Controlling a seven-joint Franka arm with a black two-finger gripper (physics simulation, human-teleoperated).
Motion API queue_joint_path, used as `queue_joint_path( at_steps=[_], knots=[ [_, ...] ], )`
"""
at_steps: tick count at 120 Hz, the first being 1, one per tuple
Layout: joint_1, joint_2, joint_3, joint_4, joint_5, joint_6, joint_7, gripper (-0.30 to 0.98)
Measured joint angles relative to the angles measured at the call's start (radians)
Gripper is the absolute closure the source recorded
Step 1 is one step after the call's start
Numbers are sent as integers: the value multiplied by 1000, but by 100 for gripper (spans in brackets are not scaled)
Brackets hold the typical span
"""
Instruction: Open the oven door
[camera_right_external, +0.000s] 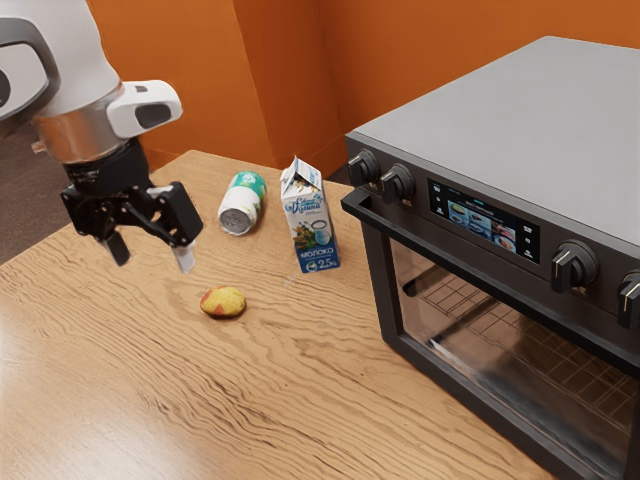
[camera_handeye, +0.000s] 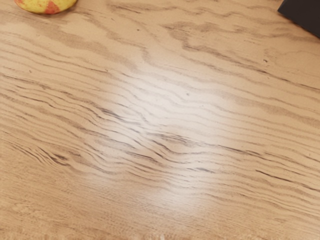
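My gripper (camera_right_external: 150, 258) hangs above the table toward the exterior view's left, its two fingers apart and nothing between them. The oven (camera_right_external: 520, 130) stands at the exterior view's right, well away from the gripper. Its glass door (camera_right_external: 500, 345) is closed, and the dark bar handle (camera_right_external: 480, 265) runs along the door's top edge, below the knobs and display. In the wrist view, a dark corner, which looks like part of the oven (camera_handeye: 306, 15), lies far from the hand's middle.
A yellow-red fruit (camera_right_external: 223, 302) lies on the wooden table (camera_right_external: 200, 400), also seen as the fruit (camera_handeye: 46, 5) in the wrist view. Behind it are a lying green-white can (camera_right_external: 242, 203) and an upright milk carton (camera_right_external: 310, 218), the carton near the oven's side.
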Motion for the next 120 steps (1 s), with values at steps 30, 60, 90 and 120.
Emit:
queue_joint_path(
  at_steps=[30, 60, 90, 120],
  knots=[
    [34, -228, 17, -159, 29, -54, -226, 0],
    [-142, -566, 2, -562, -102, 433, -496, 0],
    [-381, -508, -13, -570, -146, 728, -835, 0],
    [-471, -386, 2, -557, -147, 887, -1088, 0]
  ],
)
